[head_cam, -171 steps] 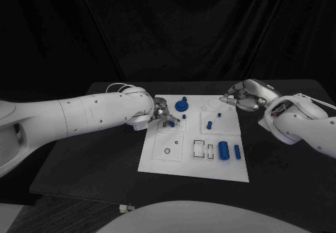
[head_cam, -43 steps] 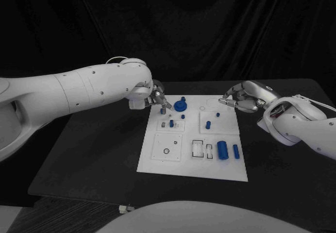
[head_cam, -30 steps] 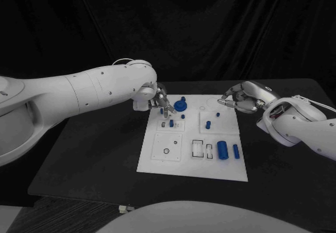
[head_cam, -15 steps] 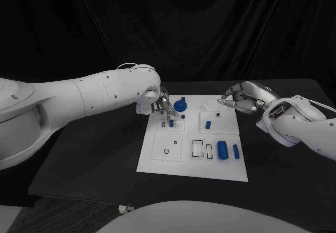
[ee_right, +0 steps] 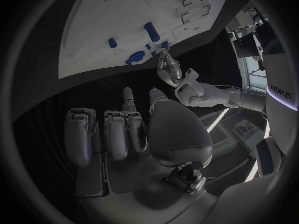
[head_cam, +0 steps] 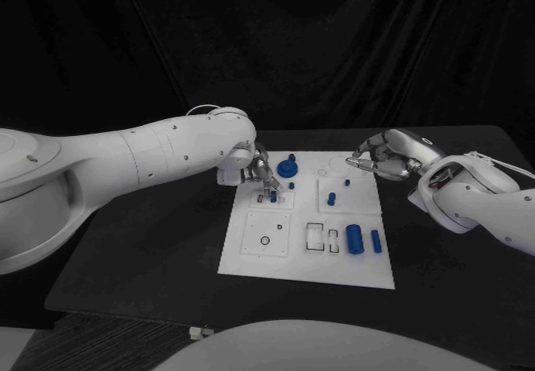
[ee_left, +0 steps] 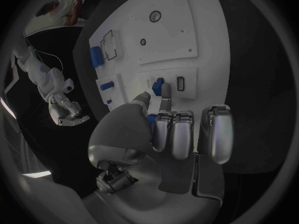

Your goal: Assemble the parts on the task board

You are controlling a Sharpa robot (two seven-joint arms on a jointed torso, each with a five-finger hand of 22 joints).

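Observation:
The white task board lies mid-table with blue parts on it. A blue peg stands upright in a slot block near the board's far left. My left hand hovers just over it. Thumb and one finger reach down on either side of the peg, the other fingers curled; whether they pinch it I cannot tell. My right hand hangs over the board's far right corner, fingers curled in on nothing. A blue knob stands beside the left hand.
More blue parts sit on the board: a short peg, a tiny one, a thick cylinder and a thinner cylinder at the near right. Empty rectangular slots lie beside them. Black table surrounds the board.
My left hand has shifted a little at about the same height and is over the standing peg. The right hand has stayed put and the parts have not moved.

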